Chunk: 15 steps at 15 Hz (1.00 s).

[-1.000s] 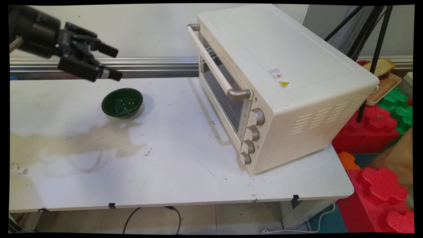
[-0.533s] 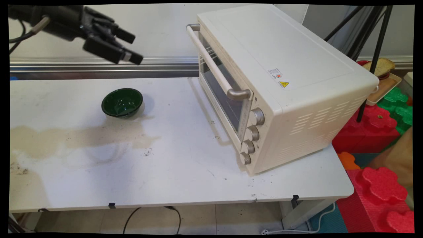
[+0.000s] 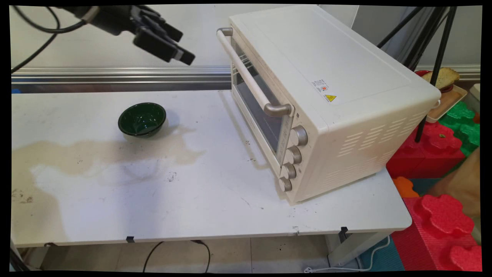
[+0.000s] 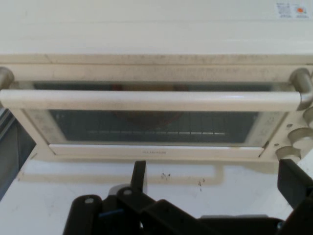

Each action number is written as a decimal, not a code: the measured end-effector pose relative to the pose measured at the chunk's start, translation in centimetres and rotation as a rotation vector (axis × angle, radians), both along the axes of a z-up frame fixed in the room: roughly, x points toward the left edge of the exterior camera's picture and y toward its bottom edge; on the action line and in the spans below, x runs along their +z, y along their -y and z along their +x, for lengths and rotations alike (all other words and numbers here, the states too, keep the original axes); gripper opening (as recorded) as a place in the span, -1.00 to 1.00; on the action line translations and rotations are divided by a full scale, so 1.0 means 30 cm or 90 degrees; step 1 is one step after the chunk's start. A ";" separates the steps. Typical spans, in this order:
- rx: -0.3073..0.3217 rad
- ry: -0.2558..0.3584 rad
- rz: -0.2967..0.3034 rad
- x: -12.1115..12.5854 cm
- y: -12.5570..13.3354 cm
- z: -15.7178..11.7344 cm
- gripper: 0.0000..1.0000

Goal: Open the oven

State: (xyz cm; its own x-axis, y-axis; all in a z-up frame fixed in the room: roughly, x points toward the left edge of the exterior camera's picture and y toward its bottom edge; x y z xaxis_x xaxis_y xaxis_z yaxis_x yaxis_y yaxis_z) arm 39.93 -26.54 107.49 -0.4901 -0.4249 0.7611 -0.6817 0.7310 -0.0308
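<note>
Cream toaster oven (image 3: 326, 96), door shut, facing open empty end effector (image 3: 180, 44).

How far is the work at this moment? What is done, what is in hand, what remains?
Done: nothing shows as finished. The oven has its door shut; the green bowl stands apart on the table.
In hand: the gripper is open and empty, in the air, facing the door handle without touching it.
Left: handle and bowl are both untouched, so any handling of them is not yet begun.
</note>
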 end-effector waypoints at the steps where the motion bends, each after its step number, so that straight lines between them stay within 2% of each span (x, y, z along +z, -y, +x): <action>1: 0.001 0.001 0.003 0.001 0.020 -0.016 1.00; 8: -0.002 0.010 0.024 -0.021 0.155 -0.124 1.00; 15: -0.013 0.021 0.028 -0.065 0.290 -0.227 1.00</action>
